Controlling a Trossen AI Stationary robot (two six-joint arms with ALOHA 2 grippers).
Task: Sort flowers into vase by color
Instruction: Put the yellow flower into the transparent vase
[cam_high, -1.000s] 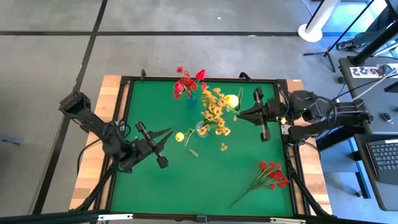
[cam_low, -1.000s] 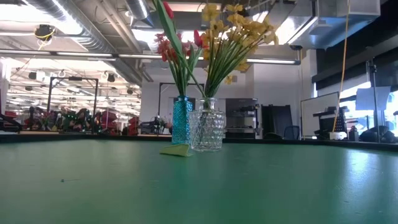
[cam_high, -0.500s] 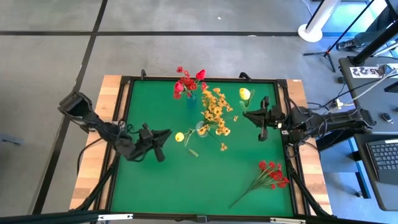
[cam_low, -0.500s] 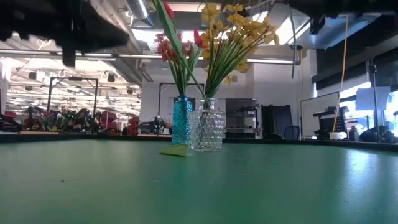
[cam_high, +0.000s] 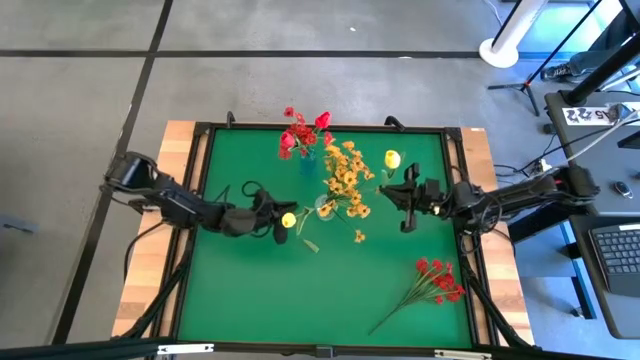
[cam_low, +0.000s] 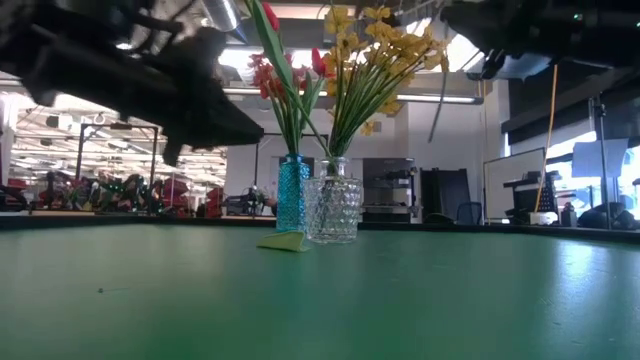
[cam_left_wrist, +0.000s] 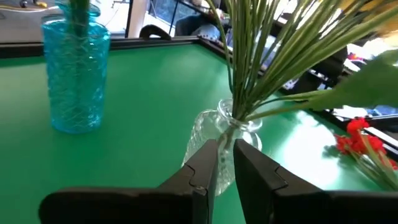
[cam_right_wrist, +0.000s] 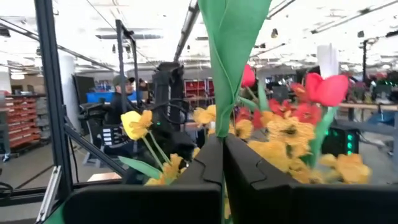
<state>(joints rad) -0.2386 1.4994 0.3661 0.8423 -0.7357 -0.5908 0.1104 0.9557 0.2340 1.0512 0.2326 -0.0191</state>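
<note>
A blue vase (cam_high: 306, 152) with red flowers and a clear vase (cam_high: 325, 208) with yellow-orange flowers stand at the mat's far middle. A yellow bud (cam_high: 289, 220) leans out of the clear vase. A red sprig (cam_high: 437, 278) lies near the right front corner. My left gripper (cam_high: 275, 217) hovers above the mat just left of the leaning bud. Its fingers (cam_left_wrist: 205, 165) are all but shut with nothing between them. My right gripper (cam_high: 398, 192), right of the clear vase, is shut on a yellow-bud flower (cam_high: 392, 159). My right gripper pinches the flower's green stem and leaf (cam_right_wrist: 224, 134) between its two fingers. The fingers come roughly level from the table's right side. The broad leaf (cam_right_wrist: 233, 37) rises from between the fingers. The flower is lifted clear of the mat, with its bud toward the far edge.
The green mat sits in a black frame (cam_high: 197, 200) on a wooden table. The low view shows both arms above the mat, at its top corners. Bare mat lies at the near left and centre front.
Both arms have come down toward the mat. My left gripper has rolled and swung toward the leaning yellow bud and the clear vase. My right gripper has hardly moved sideways, keeping the yellow-bud flower near the yellow cluster.
</note>
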